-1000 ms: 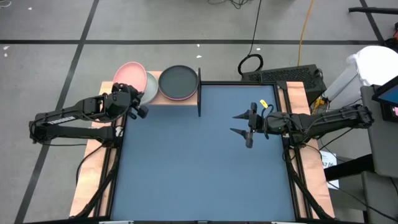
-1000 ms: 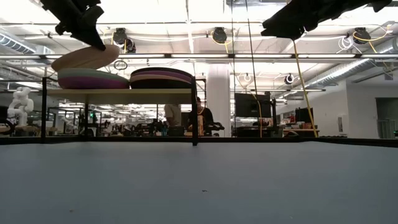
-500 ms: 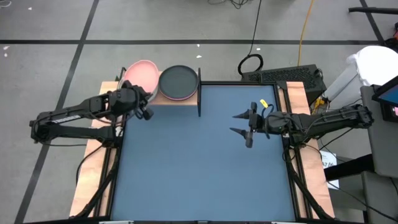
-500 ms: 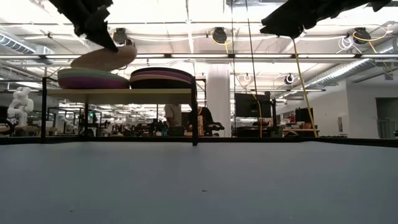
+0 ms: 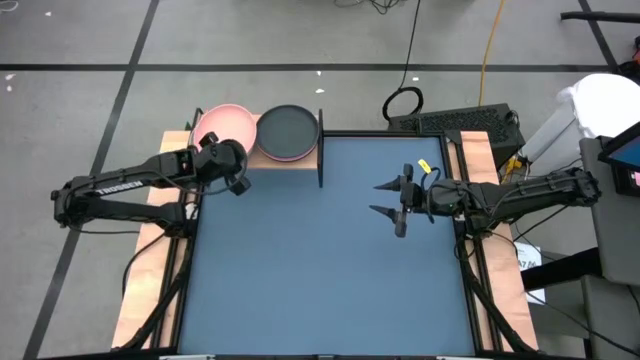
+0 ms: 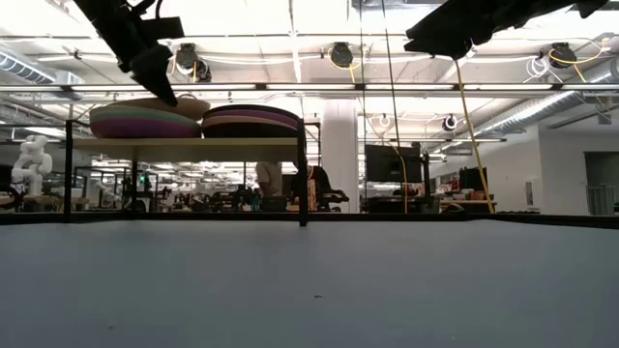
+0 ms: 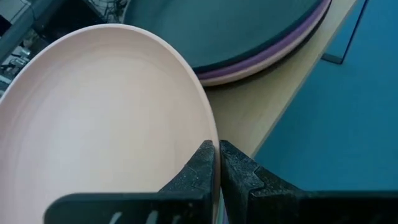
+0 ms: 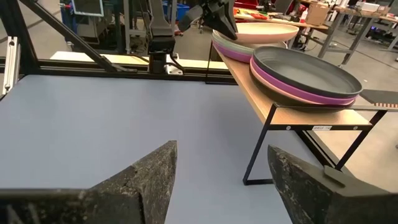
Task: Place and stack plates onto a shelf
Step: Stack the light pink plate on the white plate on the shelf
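The shelf [image 5: 282, 163], a light-wood board on a thin black frame, stands at the table's far left. It bears two stacks of plates. The right stack has a black plate [image 5: 288, 128] on top of purple and pink ones [image 8: 298, 93]. The left stack [image 6: 143, 123] shows pale green and purple rims. My left gripper [image 7: 216, 149] is shut on a pink plate [image 5: 225, 125] that lies low over the left stack; whether it touches the stack I cannot tell. My right gripper [image 5: 385, 198] hangs open above the table's right half, with nothing between its fingers. My left gripper pinches the pink plate's near rim [image 7: 210, 127] between its two fingers [image 7: 199, 165], one above the rim and one below. The fingers come from the table's near side, slanting down. The plate sits almost level over the left stack.
The shelf's black upright post [image 5: 320, 150] stands at its right end, beside the blue-grey tabletop [image 5: 320, 270]. Wooden side rails [image 5: 150, 270] run along both table edges. Cables and equipment [image 5: 450, 120] lie beyond the far right corner.
My left gripper has gone toward the table's right and down with the pink plate, rolling as it went. The plate, tilted high above the left stack's left side a second ago, has come down nearly level over that stack.
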{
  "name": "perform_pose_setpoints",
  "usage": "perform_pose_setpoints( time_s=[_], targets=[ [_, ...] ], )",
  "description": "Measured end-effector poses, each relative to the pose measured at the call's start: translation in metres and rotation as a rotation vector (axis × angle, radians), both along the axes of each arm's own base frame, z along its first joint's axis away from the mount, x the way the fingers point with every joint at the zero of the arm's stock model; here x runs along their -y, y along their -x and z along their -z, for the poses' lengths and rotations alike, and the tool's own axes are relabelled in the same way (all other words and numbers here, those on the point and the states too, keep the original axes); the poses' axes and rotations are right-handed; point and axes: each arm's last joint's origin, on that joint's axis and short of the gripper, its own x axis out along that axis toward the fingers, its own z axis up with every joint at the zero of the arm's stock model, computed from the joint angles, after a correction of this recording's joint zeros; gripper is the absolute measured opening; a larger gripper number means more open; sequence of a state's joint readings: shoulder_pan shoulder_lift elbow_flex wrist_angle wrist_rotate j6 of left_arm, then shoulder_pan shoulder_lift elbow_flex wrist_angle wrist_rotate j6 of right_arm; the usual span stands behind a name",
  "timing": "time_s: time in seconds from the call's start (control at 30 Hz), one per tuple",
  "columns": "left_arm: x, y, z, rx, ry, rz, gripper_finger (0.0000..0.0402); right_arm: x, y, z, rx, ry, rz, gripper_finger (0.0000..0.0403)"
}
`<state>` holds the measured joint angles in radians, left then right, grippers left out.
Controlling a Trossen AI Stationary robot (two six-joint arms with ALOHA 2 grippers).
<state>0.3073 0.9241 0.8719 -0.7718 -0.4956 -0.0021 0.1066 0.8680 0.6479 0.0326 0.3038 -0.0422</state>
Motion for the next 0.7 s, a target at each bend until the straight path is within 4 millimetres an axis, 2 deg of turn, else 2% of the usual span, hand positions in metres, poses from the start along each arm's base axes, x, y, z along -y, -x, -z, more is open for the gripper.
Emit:
perform_pose_setpoints(
  time_s=[0.2,0.43,0.7],
  targets=[
    [0.000,0.001,-0.002,-0.015,-0.009,0.011,0.0018,0.000,0.000,0.000,-0.001,0.004,-0.001,0.0231],
    [0.002,0.005,-0.012,-0.046,0.028,0.021,0.0018,0.000,0.000,0.000,-0.001,0.004,-0.001,0.0231],
    [0.001,0.006,-0.008,-0.074,0.095,0.042,0.0013,0.000,0.000,0.000,-0.001,0.004,-0.001,0.0231]
  ],
)
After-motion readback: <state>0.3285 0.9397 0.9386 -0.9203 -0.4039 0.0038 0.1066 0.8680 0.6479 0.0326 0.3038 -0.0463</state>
